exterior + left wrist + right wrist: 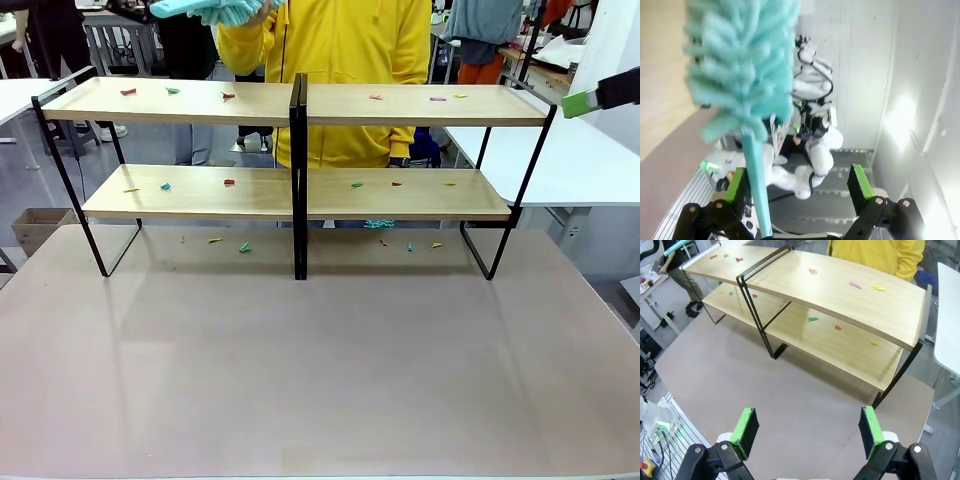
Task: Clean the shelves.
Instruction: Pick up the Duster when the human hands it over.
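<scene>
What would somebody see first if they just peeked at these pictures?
A big fluffy teal duster looms close in the left wrist view. In the front view the shelves stretch across the table, sprinkled with little colourful scraps, and a person in a bright yellow top stands right behind them.

Tabletop point(320, 370): matte grey-brown surface across the lower half of the frame.
Person point(345, 45): yellow zip jacket, upper centre, standing beyond the far table edge.
Cardboard box point(33, 228): open, on the floor at the left edge.
White side table point(590, 165): right edge, mid-height.
Second white table point(15, 95): upper left edge.
</scene>
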Tool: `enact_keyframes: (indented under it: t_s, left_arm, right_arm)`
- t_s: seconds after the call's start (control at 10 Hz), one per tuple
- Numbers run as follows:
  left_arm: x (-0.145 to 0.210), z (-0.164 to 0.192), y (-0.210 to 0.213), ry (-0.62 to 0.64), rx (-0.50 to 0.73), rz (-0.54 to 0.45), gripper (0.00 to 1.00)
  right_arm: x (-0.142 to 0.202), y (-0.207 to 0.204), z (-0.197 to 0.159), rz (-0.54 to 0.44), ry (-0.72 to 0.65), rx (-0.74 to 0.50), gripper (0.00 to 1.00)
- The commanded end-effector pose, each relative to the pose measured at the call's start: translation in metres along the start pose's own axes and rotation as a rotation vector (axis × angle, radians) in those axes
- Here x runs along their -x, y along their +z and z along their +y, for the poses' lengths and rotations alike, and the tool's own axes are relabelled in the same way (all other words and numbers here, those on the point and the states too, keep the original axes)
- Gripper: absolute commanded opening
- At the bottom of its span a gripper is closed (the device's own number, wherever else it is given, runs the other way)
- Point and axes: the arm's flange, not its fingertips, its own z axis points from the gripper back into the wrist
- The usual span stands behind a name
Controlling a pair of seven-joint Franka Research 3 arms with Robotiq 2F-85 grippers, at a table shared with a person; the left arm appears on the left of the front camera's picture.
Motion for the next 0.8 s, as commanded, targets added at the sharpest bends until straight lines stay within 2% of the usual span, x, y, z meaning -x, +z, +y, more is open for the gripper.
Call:
enact_keyframes:
  t_s: [0.0, 0.1, 0.5, 0.6, 0.7]
  left_arm:
    - [-0.004, 0.001, -0.003, 0.016, 0.004, -0.064, 1.0]
    - [-0.006, 0.006, -0.007, -0.008, -0.013, -0.097, 1.0]
    - [-0.001, 0.015, -0.016, -0.019, -0.129, -0.108, 1.0]
    - [0.0, 0.015, -0.017, -0.033, -0.162, -0.089, 0.42]
    - [0.002, 0.015, -0.018, -0.045, -0.178, -0.09, 0.42]
  right_arm:
    - [0.0, 0.0, 0.0, -0.001, 0.0, -0.001, 1.0]
    - [0.0, 0.0, 0.0, -0.001, 0.0, -0.001, 1.0]
    - [0.0, 0.0, 0.0, -0.001, 0.0, -0.001, 1.0]
    - [0.0, 0.0, 0.0, -0.001, 0.0, -0.001, 1.0]
    - [0.0, 0.0, 0.0, -0.001, 0.0, -0.001, 1.0]
